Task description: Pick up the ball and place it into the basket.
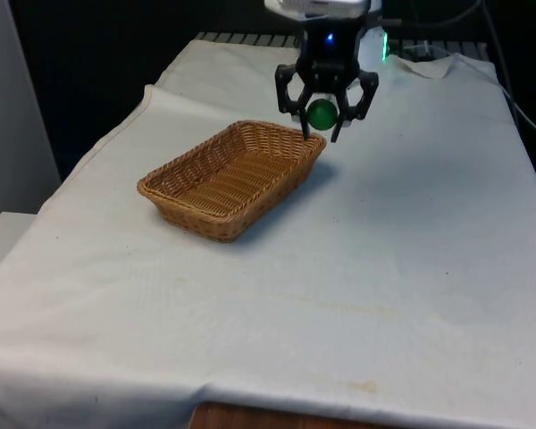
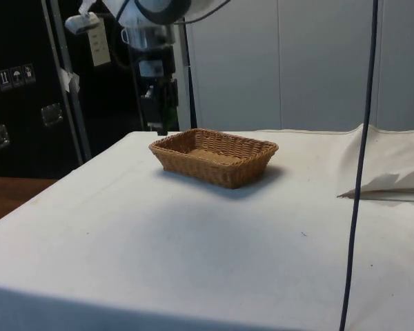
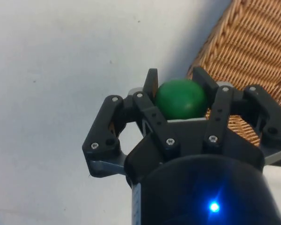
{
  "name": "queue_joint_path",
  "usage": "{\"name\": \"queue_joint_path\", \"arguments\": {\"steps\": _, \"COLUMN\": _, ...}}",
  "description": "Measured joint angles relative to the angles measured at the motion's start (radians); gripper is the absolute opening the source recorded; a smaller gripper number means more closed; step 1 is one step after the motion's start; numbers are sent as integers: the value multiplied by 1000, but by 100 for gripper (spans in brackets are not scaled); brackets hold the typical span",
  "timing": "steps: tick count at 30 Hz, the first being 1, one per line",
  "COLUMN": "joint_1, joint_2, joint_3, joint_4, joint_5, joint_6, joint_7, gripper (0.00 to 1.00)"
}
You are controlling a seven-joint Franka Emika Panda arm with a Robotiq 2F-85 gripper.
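Nearest you in the front view, the worktop (image 1: 357,304) under its white cloth lies bare and flat, so you have plenty of open room on that side. Past it sits the wicker basket (image 1: 228,179), a shallow rectangular one set at an angle, its weave open at the top and nothing visible inside. In the side view the basket (image 2: 214,156) stands well in from the worktop's edges.

Beyond the basket's far corner, on the front view's right, the tool (image 1: 323,116) hangs above the cloth with its fingers closed on the green ball (image 1: 322,114). In the wrist view the ball (image 3: 181,99) sits squarely between the two fingers (image 3: 151,84), held across its widest part, with the basket's rim just beside it.

You should treat the ball as light and smooth, and by its look probably hard or slightly rubbery; being round, it would likely roll or bounce if released from height. The grip across the middle looks like the right one to keep.

The ball appears to be at the rim, not yet over the basket's floor. You have free air above the low walls, so a short carry inward and a low release seems wise. Mind the far rim beneath the fingers.
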Motion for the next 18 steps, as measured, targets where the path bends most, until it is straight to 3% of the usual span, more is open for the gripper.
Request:
{"name": "queue_joint_path", "arguments": {"steps": 4, "joint_1": -8, "joint_2": 32, "joint_3": -8, "joint_4": -12, "joint_5": 19, "joint_6": 36, "joint_7": -3, "gripper": 0}}
{"name": "queue_joint_path", "arguments": {"steps": 18, "joint_1": -29, "joint_2": 102, "joint_3": -42, "joint_4": -15, "joint_5": 60, "joint_6": 73, "joint_7": -21, "gripper": 0}}
